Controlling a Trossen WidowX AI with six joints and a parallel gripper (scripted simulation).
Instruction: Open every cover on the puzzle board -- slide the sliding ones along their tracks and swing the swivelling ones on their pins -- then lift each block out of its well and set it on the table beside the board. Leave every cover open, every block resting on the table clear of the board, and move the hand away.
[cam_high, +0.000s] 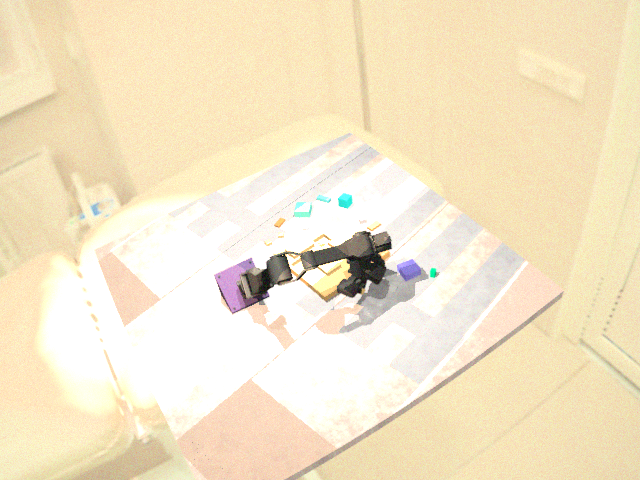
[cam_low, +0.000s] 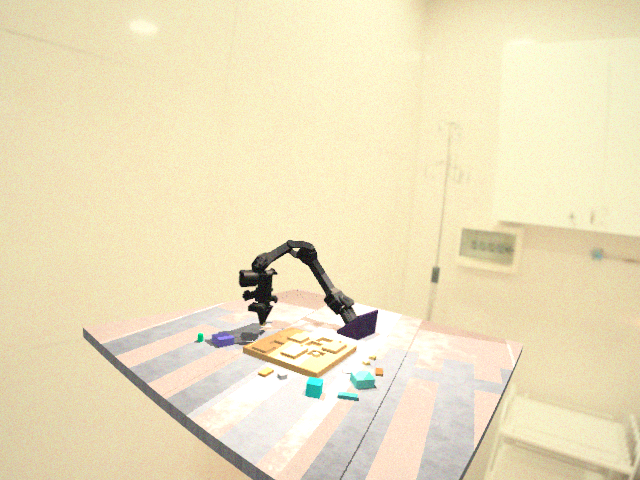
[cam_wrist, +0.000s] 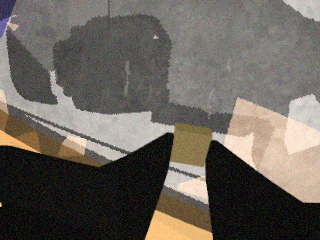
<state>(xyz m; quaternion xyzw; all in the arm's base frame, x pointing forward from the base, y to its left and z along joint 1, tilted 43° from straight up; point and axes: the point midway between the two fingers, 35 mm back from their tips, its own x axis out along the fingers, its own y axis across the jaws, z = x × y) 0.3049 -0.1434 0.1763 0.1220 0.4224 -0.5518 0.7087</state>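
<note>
My gripper (cam_high: 361, 290) (cam_low: 263, 323) (cam_wrist: 190, 143) is shut on a small yellowish block (cam_wrist: 192, 146) and holds it above the table, just off the board's edge. The tan puzzle board (cam_high: 325, 292) (cam_low: 279, 361) (cam_wrist: 175, 227) lies flat. Square raised plates (cam_low: 293, 351) (cam_low: 334, 346) show on its top. The arm hides part of the board in the top view. Exactly how far each cover stands open is too small to tell. Small yellow-orange pieces (cam_high: 373, 226) (cam_low: 265, 371) and an orange piece (cam_high: 279, 222) (cam_low: 379, 371) lie on the table beside the board.
A purple-blue block (cam_high: 408, 269) (cam_low: 222, 339) and a small green piece (cam_high: 433, 272) (cam_low: 200, 337) lie beyond the gripper. A cyan cube (cam_high: 345, 200) (cam_low: 314, 387), a teal block (cam_high: 302, 209) (cam_low: 362, 379) and a cyan bar (cam_high: 323, 198) (cam_low: 347, 396) lie across the board. A purple panel (cam_high: 227, 286) (cam_low: 364, 325) is by the arm's base.
</note>
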